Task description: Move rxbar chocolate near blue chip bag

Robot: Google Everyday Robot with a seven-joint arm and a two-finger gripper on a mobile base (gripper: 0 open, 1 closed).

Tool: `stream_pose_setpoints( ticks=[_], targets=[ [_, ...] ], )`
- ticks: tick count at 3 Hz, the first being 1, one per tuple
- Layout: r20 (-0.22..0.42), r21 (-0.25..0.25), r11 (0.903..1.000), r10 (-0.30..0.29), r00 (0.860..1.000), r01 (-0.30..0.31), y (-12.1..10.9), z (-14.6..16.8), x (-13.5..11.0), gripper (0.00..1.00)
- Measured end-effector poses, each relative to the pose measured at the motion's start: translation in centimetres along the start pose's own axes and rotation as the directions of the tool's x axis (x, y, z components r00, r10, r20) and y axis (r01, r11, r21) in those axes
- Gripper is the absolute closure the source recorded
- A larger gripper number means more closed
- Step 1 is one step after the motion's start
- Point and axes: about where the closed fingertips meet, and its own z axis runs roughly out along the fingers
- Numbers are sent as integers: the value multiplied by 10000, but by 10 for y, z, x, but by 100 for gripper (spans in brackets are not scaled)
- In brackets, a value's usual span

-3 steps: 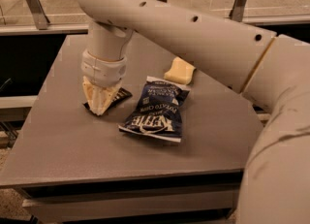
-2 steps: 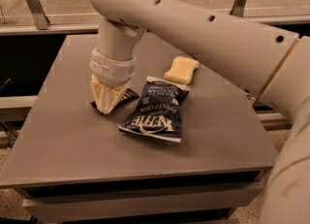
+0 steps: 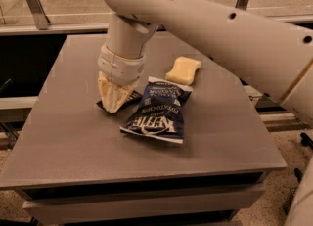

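Camera view: we see our cream gripper (image 3: pixel 113 103) opening over the small, flat black rxbar chocolate (image 3: pixel 132 97) wrapper. It lies on the grey table (image 3: pixel 58 137), just beside the crinkly dark blue chip bag (image 3: pixel 157 115).

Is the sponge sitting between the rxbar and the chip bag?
No, the sponge lies beyond the far end of the blue chip bag, while the rxbar chocolate is left of the bag, under the gripper.

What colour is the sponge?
Pale yellow, best seen in the camera view. The sponge lies behind the blue chip bag; the gripper is down at the rxbar chocolate.
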Motion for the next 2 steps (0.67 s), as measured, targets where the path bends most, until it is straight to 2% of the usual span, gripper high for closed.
stream_pose_setpoints(
  ticks=[2],
  targets=[
    [-89, -226, 9997, -128, 9999, 126, -4, -7, -3, 36]
  ],
)
